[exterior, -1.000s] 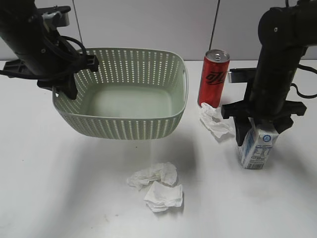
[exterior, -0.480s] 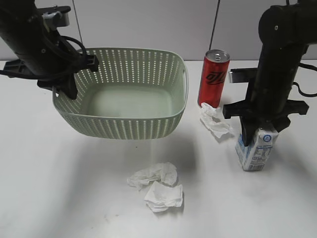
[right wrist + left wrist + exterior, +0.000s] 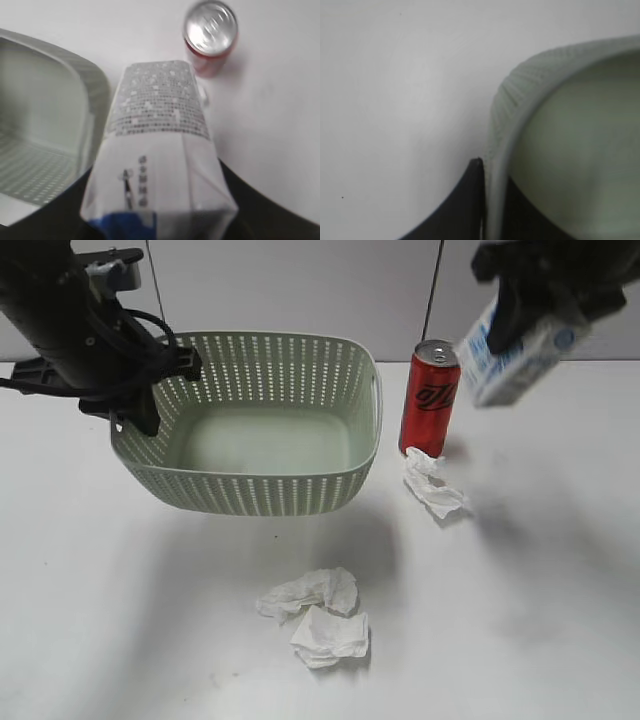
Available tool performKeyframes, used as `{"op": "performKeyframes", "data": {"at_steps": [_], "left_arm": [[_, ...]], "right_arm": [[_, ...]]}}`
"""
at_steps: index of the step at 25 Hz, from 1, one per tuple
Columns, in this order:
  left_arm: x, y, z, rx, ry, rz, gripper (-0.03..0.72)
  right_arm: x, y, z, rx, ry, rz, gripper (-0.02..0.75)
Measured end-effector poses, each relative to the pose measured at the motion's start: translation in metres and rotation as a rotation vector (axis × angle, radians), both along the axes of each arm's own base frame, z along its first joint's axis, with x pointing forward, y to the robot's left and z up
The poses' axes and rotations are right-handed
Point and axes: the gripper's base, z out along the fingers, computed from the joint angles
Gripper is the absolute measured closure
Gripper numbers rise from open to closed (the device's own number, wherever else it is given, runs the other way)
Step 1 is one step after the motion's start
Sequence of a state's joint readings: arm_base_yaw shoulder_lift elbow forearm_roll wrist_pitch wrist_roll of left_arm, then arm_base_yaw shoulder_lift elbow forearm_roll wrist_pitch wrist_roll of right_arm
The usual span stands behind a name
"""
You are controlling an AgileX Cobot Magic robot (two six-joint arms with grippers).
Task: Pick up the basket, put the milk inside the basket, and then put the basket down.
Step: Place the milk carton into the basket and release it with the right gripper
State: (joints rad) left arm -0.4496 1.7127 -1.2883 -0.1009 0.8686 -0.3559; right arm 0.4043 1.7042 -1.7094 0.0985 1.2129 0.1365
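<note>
Basket held off the surface at upper left, shadow beneath it, tilted slightly. Left pincer pressed together on its left rim; left wrist view shows a dark finger tight against the rim's outer side. Inside of basket: bare solid bottom, nothing in it.

Milk lifted high at upper right, tilted, clear of the surface. Right pincer pinching the carton at its blue top end. Right wrist view looks down along the carton toward the basket corner and the can.

Red can upright just right of the basket. Crumpled tissue at the can's foot; two more tissues in front of the basket.
</note>
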Motion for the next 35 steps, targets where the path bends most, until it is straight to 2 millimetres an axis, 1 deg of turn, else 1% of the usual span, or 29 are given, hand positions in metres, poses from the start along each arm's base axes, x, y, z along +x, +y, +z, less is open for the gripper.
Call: {"op": "performKeyframes", "data": {"at_steps": [2, 3, 4, 6, 9, 11, 13, 15, 18, 20, 23, 27, 35], "left_arm": [[0.0, 0.0, 0.0, -0.005, -0.001, 0.002, 0.688], [0.0, -0.001, 0.0, -0.008, 0.0, 0.003, 0.688], [0.0, -0.001, -0.001, -0.012, 0.006, 0.005, 0.688], [0.001, -0.002, -0.004, -0.016, 0.017, 0.008, 0.688], [0.003, -0.004, -0.011, -0.014, 0.038, 0.011, 0.688], [0.003, -0.004, -0.014, -0.013, 0.047, 0.012, 0.688], [0.003, -0.004, -0.014, -0.013, 0.047, 0.012, 0.688], [0.003, -0.004, -0.014, -0.014, 0.048, 0.013, 0.688], [0.004, -0.005, -0.014, -0.016, 0.05, 0.014, 0.688], [0.004, -0.005, -0.016, -0.014, 0.053, 0.014, 0.688], [0.006, -0.006, -0.024, -0.009, 0.076, 0.016, 0.688], [0.007, -0.007, -0.027, -0.004, 0.083, 0.016, 0.688], [0.008, -0.008, -0.031, -0.01, 0.091, 0.021, 0.688]], "right_arm": [[-0.007, 0.018, 0.026, 0.047, -0.079, 0.055, 0.423], [-0.009, 0.026, 0.032, 0.057, -0.095, 0.079, 0.423], [-0.012, 0.037, 0.035, 0.065, -0.107, 0.108, 0.423], [-0.015, 0.057, 0.031, 0.063, -0.097, 0.159, 0.423], [-0.017, 0.09, 0.004, 0.032, -0.029, 0.234, 0.423], [-0.014, 0.109, -0.022, -0.002, 0.028, 0.268, 0.423], [-0.011, 0.124, -0.045, -0.046, 0.068, 0.293, 0.423], [-0.007, 0.134, -0.069, -0.098, 0.099, 0.31, 0.423], [0.0, 0.142, -0.097, -0.151, 0.141, 0.318, 0.426], [0.004, 0.144, -0.112, -0.188, 0.157, 0.319, 0.426], [0.008, 0.145, -0.127, -0.221, 0.176, 0.32, 0.426], [0.012, 0.147, -0.135, -0.234, 0.182, 0.321, 0.426], [0.015, 0.149, -0.135, -0.243, 0.167, 0.333, 0.426]]}}
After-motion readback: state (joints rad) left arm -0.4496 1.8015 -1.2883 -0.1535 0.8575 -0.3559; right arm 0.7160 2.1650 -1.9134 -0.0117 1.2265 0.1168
